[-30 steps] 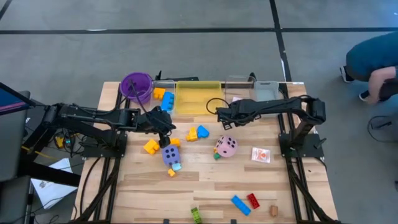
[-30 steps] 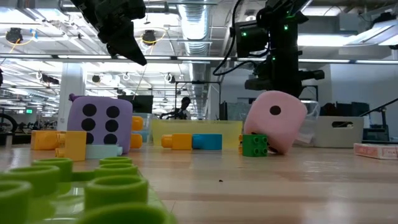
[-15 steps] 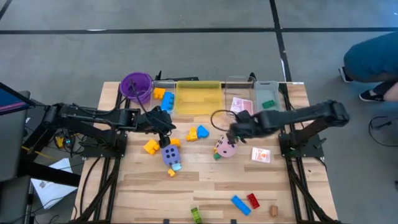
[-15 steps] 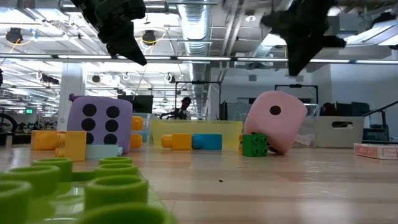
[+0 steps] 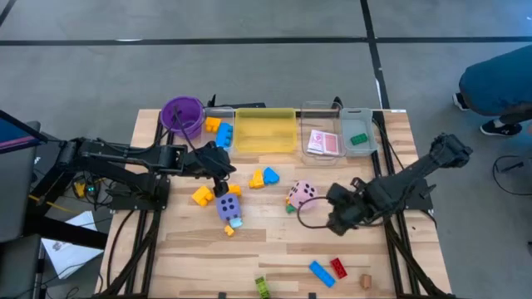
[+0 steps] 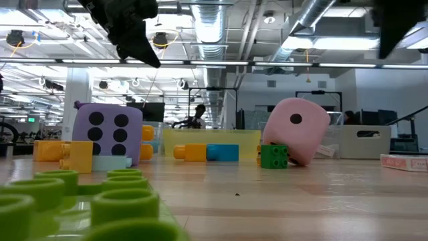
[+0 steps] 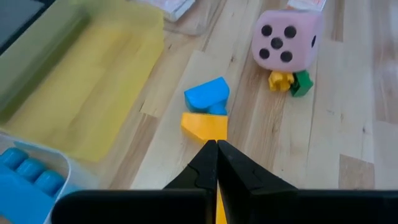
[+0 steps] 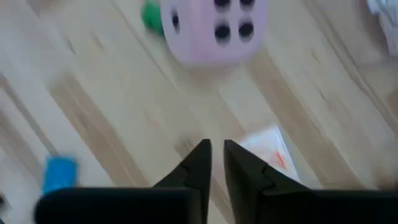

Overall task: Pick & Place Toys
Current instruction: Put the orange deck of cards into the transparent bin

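Right claw (image 5: 336,218) is hovering well above the counter (image 5: 274,241), on the near side of the pink die (image 5: 302,194). Its fingers are nearly pinched, just a thin slit between them, and nothing is held. In the right wrist view the pink die (image 8: 214,28) sits ahead of the tips, with a white and orange card pack (image 8: 266,149) lying flat just beside them.

Left claw (image 5: 221,176) hangs above the counter on the far-left side of the pink die, fingers pressed together and empty. Right past its tips is a yellow block (image 7: 204,124) touching a blue block (image 7: 208,94).

Working out from the pink die: a small green block (image 6: 274,156) and a yellow bit (image 7: 280,79) sit right against its base, and the die looks tipped onto them. The purple die (image 5: 228,207) is off to its left, next to a yellow block (image 5: 202,195). Behind the pink die, the clear tray (image 5: 337,126) holds pink cards (image 5: 322,142) and the grey bin to its right a green block (image 5: 358,139); the yellow tray (image 5: 265,131) sits on the clear tray's other side, with the purple cup (image 5: 183,115) further left. Near the front edge lie a blue block (image 5: 321,273), a red block (image 5: 339,267) and a green block (image 5: 263,286).
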